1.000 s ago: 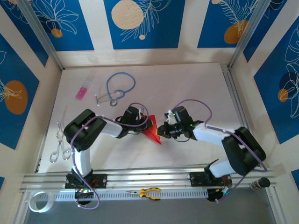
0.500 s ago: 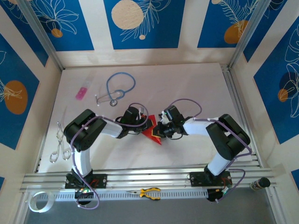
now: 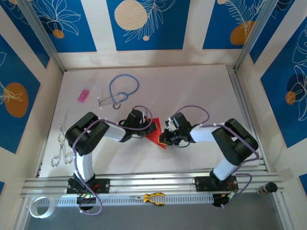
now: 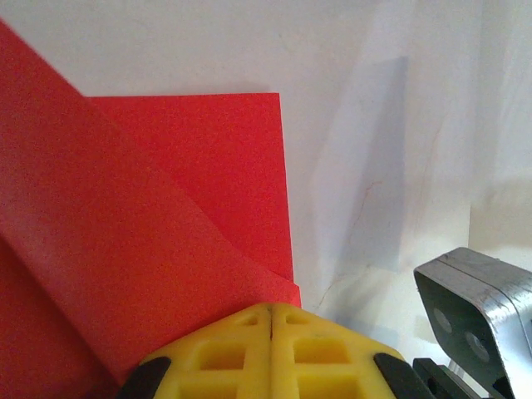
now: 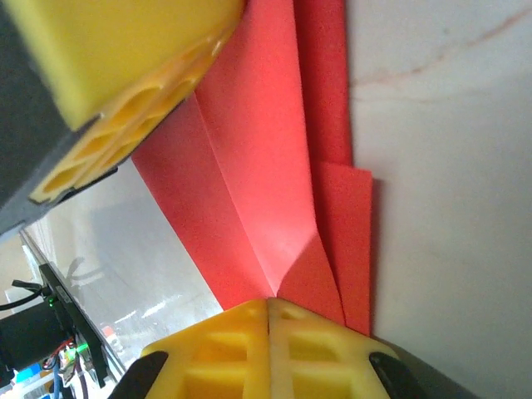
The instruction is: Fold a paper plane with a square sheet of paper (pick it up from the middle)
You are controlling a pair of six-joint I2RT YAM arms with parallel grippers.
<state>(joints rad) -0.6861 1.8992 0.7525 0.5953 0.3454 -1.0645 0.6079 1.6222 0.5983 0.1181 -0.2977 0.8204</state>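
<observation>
Meeting over a partly folded red paper (image 3: 154,139) at the middle of the white table (image 3: 192,91) in the overhead view, the left gripper (image 3: 149,128) and the right gripper (image 3: 165,139) come at it from opposite sides, the paper lying flat between them with one pointed corner toward the bottom of the frame.

From the left wrist camera, the left gripper (image 4: 273,314) has its yellow fingers (image 4: 224,353) clenched tight at the bottom edge of the frame. Their tips rest at the corner of a folded flap of the red paper (image 4: 150,208), which covers the left half of the frame. Whether any paper is pinched between the fingers cannot be told.

From the right wrist camera, the right gripper (image 5: 268,306) is likewise clenched at the bottom centre. The creases of the red paper (image 5: 266,183) run down to meet at its fingertips, and layered edges show along the paper's right side. The left gripper (image 5: 125,75) looms in the upper left of that frame, just beside the paper.

Elsewhere in the overhead view:
- A stethoscope (image 3: 123,89) and a small pink item (image 3: 84,95) lie toward the upper left of the table.
- Scissors (image 3: 61,147) lie at the table's left edge.
- Yellow-handled pliers (image 3: 153,197) sit on the rail at the bottom.
- A roll of tape (image 3: 38,207) sits in the lower left corner.
</observation>
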